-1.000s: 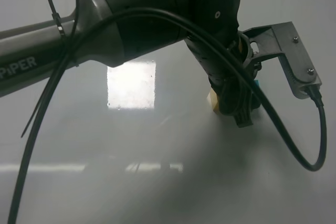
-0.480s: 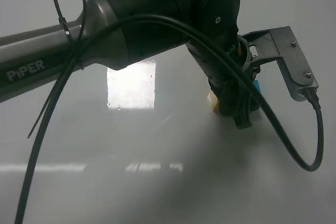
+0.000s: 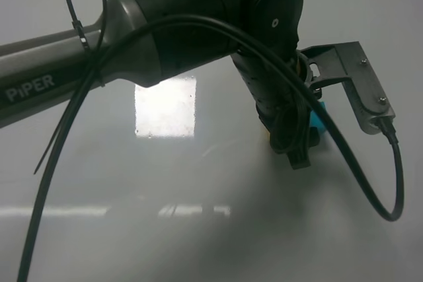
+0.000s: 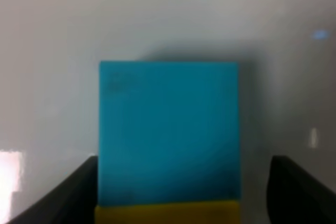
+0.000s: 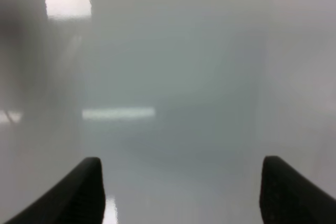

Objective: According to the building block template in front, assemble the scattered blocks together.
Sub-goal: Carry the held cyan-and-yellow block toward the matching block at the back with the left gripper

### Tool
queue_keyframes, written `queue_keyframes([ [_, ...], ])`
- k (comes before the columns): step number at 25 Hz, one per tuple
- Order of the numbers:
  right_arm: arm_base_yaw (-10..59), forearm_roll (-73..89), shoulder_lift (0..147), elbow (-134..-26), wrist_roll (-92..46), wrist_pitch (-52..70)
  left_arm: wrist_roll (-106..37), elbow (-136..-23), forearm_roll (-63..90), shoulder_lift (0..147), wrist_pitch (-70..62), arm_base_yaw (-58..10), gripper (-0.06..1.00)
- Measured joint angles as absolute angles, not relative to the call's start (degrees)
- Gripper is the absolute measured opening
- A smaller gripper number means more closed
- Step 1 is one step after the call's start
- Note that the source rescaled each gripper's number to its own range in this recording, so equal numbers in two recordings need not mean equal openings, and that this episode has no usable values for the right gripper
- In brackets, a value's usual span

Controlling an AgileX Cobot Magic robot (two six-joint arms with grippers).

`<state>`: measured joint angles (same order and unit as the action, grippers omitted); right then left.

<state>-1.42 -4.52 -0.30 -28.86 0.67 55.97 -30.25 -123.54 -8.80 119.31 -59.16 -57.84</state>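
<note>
Your exterior high camera sits above the table (image 3: pixel 198 229) and faces down and forward across it. The left arm (image 3: pixel 165 24) passes very near its lens and covers much of the picture. Your left wrist camera looks out along the left gripper (image 4: pixel 184 190). It is very near the teal cube (image 4: pixel 168 132), which fills the middle of the picture, with an edge of the yellow cube (image 4: pixel 165 212) showing. These two views share the teal cube and the table around it. Your right wrist camera looks out along the right gripper (image 5: pixel 181 190) at blurred table surface; which part cannot be told.
</note>
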Motion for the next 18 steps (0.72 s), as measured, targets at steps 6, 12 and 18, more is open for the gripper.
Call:
queue_keyframes([
  [6, -1.42, -4.52, -0.3, -28.86, 0.67, 55.97, -30.25, -123.58, -9.63, 119.31, -59.29, -57.84, 0.91],
  [12, -1.42, -4.52, -0.3, -28.86, 0.67, 55.97, -30.25, -123.58, -9.67, 119.31, -59.29, -57.84, 0.91],
  [18, -1.42, -4.52, -0.3, -28.86, 0.67, 55.97, -30.25, -123.58, -9.69, 119.31, -59.29, -57.84, 0.91],
])
